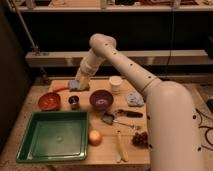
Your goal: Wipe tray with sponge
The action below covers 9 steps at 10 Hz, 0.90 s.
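The gripper (pixel 81 83) is hanging at the back of the table (pixel 106 152), holding the sponge (pixel 73 86) well above the table, and it is covering the right part of the sponge. The arm (pixel 172 125) is running out of the picture at the lower edge, and it is hiding the right side of the table. It is also covering one side of the dark grapes (pixel 139 138). The grey-blue thing (pixel 134 99) near the purple bowl (pixel 101 98) is looking too blurred to name. The inside of the small metal cup (pixel 74 102) is showing too small to tell.
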### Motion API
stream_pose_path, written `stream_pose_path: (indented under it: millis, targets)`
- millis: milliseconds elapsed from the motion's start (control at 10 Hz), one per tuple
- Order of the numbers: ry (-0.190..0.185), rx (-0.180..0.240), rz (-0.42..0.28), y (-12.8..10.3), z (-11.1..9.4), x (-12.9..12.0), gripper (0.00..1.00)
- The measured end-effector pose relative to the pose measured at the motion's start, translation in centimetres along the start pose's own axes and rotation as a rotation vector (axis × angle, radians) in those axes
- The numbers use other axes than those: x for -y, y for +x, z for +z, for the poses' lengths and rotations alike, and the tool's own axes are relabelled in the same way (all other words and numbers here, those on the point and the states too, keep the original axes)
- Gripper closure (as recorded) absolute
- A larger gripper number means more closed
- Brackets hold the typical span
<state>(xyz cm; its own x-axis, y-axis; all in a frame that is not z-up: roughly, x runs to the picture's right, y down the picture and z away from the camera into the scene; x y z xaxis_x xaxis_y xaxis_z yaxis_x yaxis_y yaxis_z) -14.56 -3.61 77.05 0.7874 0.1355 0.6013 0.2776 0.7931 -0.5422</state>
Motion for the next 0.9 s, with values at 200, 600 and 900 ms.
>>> stream_pose_path:
  millis: [200, 600, 900]
  targets:
    - [-0.013, -0.001, -0.03, -2.2, 1.1, -3.9, 0.87]
    - [-0.106, 0.058, -0.123, -8.0, 3.7, -12.3, 0.87]
    - [-0.174, 0.079, -0.171, -10.3, 5.0, -15.4, 0.87]
